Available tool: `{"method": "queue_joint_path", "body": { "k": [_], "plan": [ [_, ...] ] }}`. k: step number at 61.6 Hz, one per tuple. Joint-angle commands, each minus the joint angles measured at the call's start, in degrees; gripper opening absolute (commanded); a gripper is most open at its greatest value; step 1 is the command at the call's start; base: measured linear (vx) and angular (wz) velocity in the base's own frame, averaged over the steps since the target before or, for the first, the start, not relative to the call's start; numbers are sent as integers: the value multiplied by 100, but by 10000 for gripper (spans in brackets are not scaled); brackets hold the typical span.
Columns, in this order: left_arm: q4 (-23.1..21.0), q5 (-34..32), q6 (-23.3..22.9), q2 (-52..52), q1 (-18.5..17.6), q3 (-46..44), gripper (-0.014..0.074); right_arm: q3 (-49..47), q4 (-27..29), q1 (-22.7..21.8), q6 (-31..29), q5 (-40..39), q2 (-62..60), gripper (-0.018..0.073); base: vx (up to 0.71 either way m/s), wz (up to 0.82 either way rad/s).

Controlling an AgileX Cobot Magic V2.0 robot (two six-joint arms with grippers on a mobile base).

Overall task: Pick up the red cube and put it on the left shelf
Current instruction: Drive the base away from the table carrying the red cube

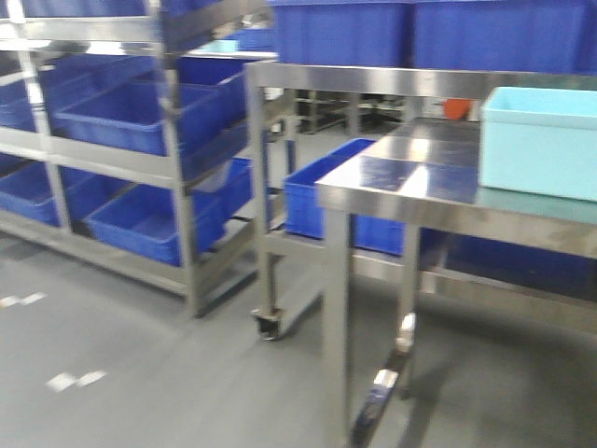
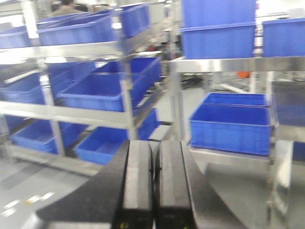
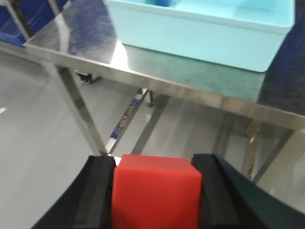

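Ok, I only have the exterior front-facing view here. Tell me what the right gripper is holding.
Observer: The right gripper is shut on the small bright red cube, which is clamped between its black fingers.
Operator: Now report the other arm.
Observer: The left gripper is shut with nothing between its fingers. It faces the stainless-steel shelf rack, which holds large blue plastic crates.
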Motion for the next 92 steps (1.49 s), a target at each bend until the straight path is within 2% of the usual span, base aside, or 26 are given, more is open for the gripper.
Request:
{"method": "queue_joint_path", "body": {
  "k": [1, 92],
  "plan": [
    [-49, -480, -10, 46, -9, 126, 106, -202, -71, -30, -43, -421, 31, 55, -27, 43],
    [-49, -480, -10, 46, -9, 126, 106, -202, -71, -30, -43, -421, 31, 55, -27, 57]
  ]
}}
